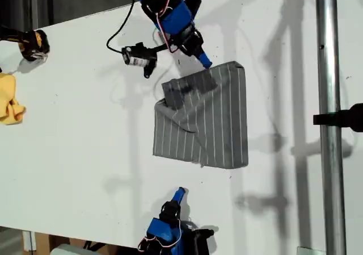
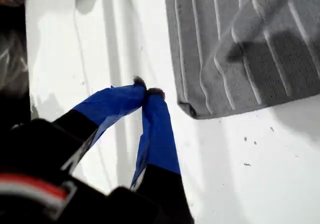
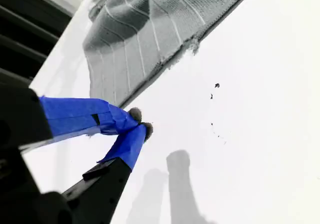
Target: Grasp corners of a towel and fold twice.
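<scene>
The grey pinstriped towel [image 1: 221, 118] lies on the white table, with a flap turned over on its side toward the exterior view's left. My first gripper [image 1: 204, 61] [image 2: 147, 91] is shut on nothing. It hovers just off a rounded towel corner [image 2: 192, 112] at the towel's far edge in the exterior view. My second gripper [image 1: 180, 193] [image 3: 140, 122] is also shut and empty. It sits over bare table, a short way from the towel's near edge, where a frayed corner [image 3: 192, 45] [image 1: 202, 164] pokes out.
A yellow cloth [image 1: 8, 101] lies at the exterior view's left edge, below a black-and-yellow object [image 1: 31, 44]. A small black device with a cable [image 1: 139, 56] sits beside the first arm. A metal pole [image 1: 329, 124] runs down the exterior view's right.
</scene>
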Controlling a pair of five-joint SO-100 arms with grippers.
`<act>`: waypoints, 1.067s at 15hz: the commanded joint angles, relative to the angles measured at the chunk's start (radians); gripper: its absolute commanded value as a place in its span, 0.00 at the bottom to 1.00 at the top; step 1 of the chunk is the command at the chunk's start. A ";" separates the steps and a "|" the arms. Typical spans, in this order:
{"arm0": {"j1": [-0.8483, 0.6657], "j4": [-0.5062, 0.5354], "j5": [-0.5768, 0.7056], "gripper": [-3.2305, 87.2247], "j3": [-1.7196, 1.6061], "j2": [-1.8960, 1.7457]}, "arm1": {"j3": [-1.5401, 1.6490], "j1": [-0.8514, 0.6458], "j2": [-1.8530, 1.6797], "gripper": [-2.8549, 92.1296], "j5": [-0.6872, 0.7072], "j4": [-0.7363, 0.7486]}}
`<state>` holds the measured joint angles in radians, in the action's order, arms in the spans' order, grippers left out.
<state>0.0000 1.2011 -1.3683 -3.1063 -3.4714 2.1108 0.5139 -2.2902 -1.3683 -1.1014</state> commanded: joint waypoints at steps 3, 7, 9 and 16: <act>0.011 0.012 -0.003 0.02 0.003 -0.005 | -0.341 0.040 0.288 0.03 0.097 -0.229; 0.015 0.015 -0.008 0.02 0.003 -0.005 | -0.302 -0.002 0.287 0.13 0.172 -0.239; 0.020 0.015 -0.003 0.02 0.000 -0.005 | -0.304 0.000 0.290 0.34 0.187 -0.245; 0.034 0.014 -0.015 0.02 -0.006 -0.005 | -0.316 0.015 0.491 0.40 0.196 -0.293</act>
<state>0.0230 1.2103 -1.3698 -3.1078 -3.4714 1.8346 0.5170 -1.8577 -1.1781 -1.3898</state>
